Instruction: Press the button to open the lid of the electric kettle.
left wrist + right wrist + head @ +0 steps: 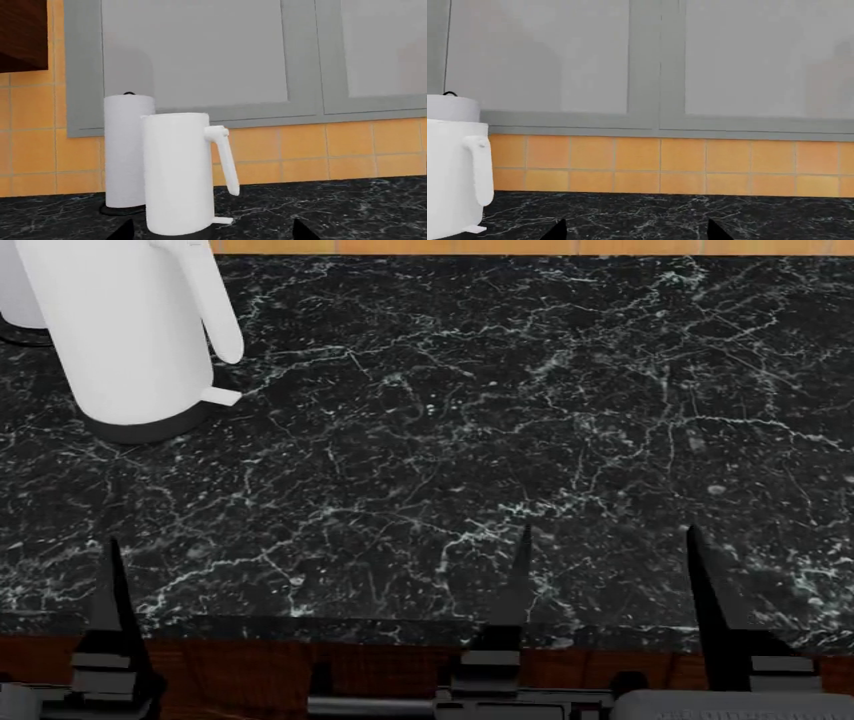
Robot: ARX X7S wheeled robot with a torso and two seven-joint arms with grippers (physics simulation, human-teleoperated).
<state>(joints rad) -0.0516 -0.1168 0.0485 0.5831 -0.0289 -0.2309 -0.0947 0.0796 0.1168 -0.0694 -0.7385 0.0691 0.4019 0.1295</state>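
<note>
Both hands, left hand (pixel 314 570) and right hand (pixel 707 590), hang open, well short of the electric kettle (pixel 127 330) (lid out of frame), so pressing remains undone.

Even, bright, sharp renders; soft shadows on cabinet doors (pixel 200 55).

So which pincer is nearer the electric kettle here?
Left. The left pincer sits at the counter's near edge below the electric kettle; the right pincer is farther off to the side.
</note>
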